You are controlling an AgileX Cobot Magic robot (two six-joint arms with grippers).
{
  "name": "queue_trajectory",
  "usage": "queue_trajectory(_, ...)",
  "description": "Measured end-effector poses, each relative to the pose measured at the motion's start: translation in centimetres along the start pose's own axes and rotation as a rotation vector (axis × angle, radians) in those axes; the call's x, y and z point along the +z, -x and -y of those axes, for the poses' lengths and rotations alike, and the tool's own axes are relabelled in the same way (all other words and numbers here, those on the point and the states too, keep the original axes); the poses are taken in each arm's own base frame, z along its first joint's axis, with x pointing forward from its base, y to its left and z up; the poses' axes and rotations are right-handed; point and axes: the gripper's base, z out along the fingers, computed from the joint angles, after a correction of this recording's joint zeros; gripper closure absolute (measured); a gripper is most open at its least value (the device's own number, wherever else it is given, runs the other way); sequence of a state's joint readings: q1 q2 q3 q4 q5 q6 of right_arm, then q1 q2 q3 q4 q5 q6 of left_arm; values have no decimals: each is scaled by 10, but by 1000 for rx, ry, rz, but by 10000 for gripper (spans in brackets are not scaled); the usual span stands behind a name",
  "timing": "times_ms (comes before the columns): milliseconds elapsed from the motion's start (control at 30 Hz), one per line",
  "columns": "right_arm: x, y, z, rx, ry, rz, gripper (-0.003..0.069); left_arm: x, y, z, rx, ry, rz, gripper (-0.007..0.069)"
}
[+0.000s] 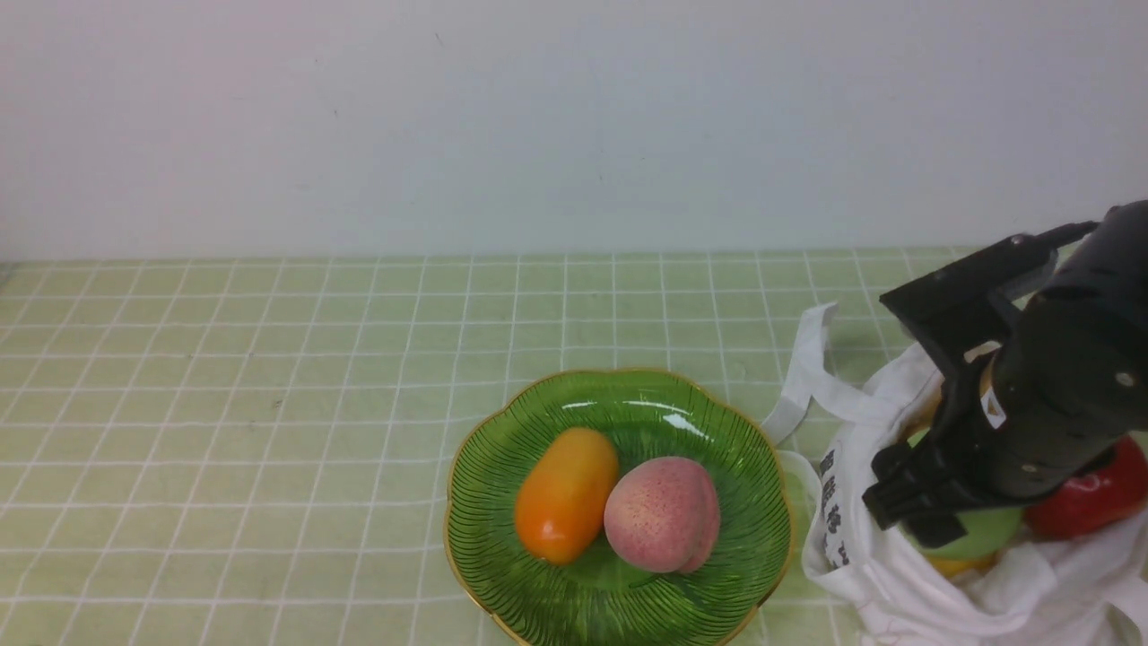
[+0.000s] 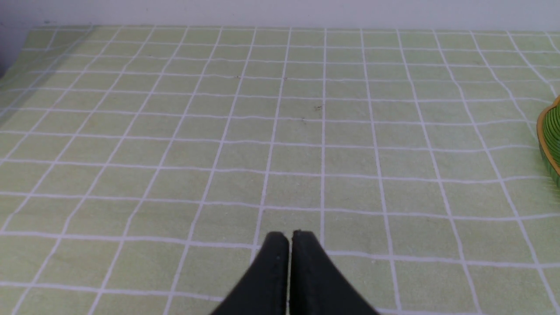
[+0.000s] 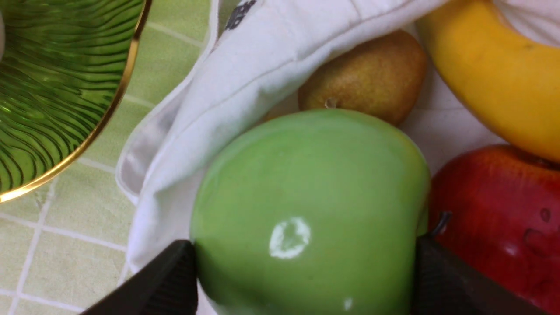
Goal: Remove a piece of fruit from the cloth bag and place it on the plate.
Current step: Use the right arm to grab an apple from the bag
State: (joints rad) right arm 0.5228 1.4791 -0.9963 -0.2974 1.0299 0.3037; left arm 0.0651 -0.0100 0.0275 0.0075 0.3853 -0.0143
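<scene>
The light-green apple (image 3: 306, 210) lies in the mouth of the white cloth bag (image 1: 906, 574) at the front right; a sliver of the apple (image 1: 987, 534) shows under my right arm in the front view. My right gripper (image 3: 304, 267) is open around the apple, one finger at each side. The bag (image 3: 245, 83) folds around it. The green glass plate (image 1: 726, 431) with a gold rim stands left of the bag; its rim (image 3: 105, 113) shows in the right wrist view. My left gripper (image 2: 288, 238) is shut and empty over bare cloth.
On the plate lie an orange oval fruit (image 1: 565, 493) and a speckled pink peach (image 1: 662, 513). In the bag are a red apple (image 3: 494, 218), a banana (image 3: 494, 74) and a brown pear (image 3: 367, 74). The plate's edge (image 2: 550, 140) shows in the left wrist view.
</scene>
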Motion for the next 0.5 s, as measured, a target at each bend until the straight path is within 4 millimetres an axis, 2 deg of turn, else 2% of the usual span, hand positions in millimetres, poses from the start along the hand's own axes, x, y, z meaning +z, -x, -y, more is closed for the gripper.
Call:
queue_trajectory(200,-1,-1,1,1,-6,-17,115,0,0,0,0,0,0,632)
queue_trajectory(333,-9,2,3,11,-17,-29,115,0,0,0,-1,0,0,632)
queue_trajectory(400,-17,3,6,19,-20,-21,115,0,0,0,-1,0,0,632)
queue_trajectory(500,-39,3,12,42,-25,9,115,0,0,0,-1,0,0,632)
